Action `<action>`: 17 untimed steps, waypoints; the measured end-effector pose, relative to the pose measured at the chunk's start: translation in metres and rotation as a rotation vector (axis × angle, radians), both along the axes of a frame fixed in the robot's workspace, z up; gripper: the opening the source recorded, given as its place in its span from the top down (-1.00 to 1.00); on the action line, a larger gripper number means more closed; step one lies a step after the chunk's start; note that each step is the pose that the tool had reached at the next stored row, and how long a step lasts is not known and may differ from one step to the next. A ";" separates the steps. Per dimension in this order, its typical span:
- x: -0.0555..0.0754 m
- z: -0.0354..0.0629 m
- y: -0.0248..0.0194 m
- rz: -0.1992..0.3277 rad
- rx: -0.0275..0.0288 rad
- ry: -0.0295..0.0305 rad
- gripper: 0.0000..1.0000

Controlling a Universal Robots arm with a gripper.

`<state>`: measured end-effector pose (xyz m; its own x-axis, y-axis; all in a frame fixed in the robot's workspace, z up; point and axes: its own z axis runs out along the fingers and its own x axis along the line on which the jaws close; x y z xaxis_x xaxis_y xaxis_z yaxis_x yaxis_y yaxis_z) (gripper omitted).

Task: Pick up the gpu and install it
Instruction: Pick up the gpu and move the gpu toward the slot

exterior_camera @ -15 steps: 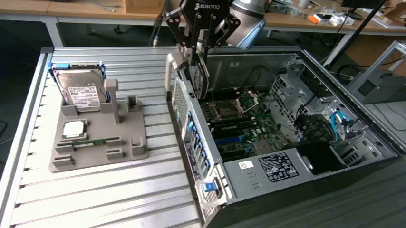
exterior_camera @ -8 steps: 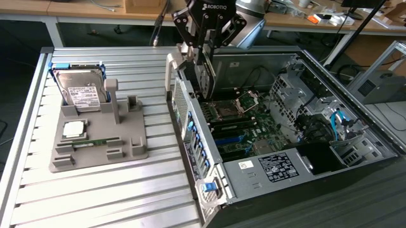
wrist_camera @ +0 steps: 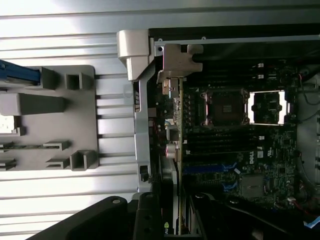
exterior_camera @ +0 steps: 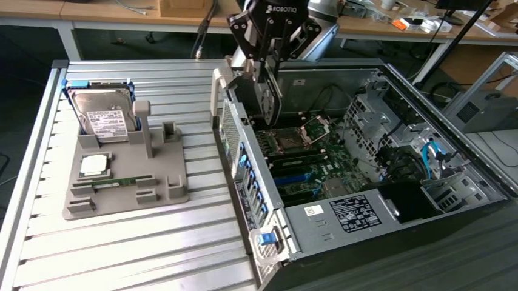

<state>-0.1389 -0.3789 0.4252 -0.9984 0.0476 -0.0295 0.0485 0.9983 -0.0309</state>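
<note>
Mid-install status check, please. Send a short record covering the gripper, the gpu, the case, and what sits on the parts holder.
gripper: shut on the gpu, above the open computer case
gpu: held on edge, silver bracket by the case's rear wall, over the motherboard; not visibly seated
parts holder: grey, on the slatted table, at the exterior view's left of the case
on holder: hard drive, processor chip, memory stick

HDD (exterior_camera: 105,120) in gray rack (exterior_camera: 166,165) | RAM stick (exterior_camera: 117,180) (standing on edge) | PC case (exterior_camera: 251,203) open
</note>
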 end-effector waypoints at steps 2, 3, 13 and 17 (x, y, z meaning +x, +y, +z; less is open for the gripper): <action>0.003 0.0000 0.0000 0.000 -0.0001 0.0000 0.47; 0.004 0.0000 0.0000 0.000 0.0000 0.0000 0.47; 0.014 0.0000 0.0000 0.000 -0.0003 0.0000 0.47; 0.018 0.0000 0.0000 0.000 -0.0004 0.0000 0.47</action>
<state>-0.1212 -0.3789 0.4252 -0.9984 0.0475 -0.0295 0.0484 0.9983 -0.0313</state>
